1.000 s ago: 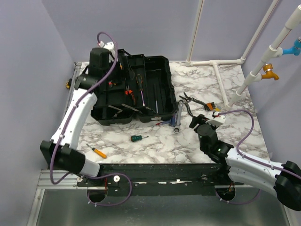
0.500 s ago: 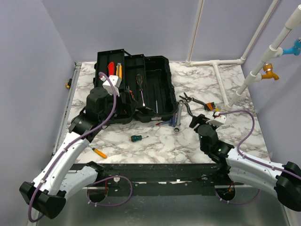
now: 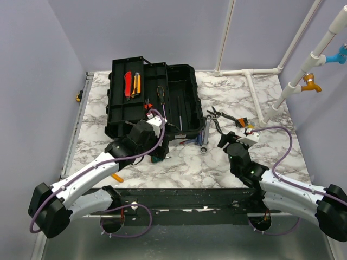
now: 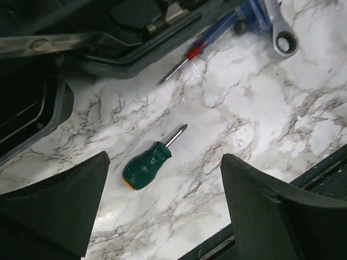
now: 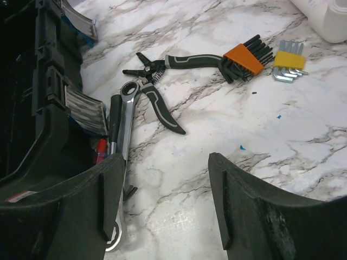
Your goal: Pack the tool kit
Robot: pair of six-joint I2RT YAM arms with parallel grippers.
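On the marble desk [image 3: 244, 97], the black toolbox [image 3: 190, 81] lies open at the far left, with several tools inside. Just in front of it, the left jaws hang spread wide above a stubby green screwdriver [image 4: 146, 165], which lies flat on the desk and is not gripped. A blue and red screwdriver [image 4: 211, 40] lies against the box's near wall. The right jaws, also spread and empty, hover low by the box's right side. Near them lie a ratchet wrench [image 5: 123, 114], black pliers [image 5: 190, 59], an orange hex key set [image 5: 246, 57] and a yellow hex key set [image 5: 290, 62].
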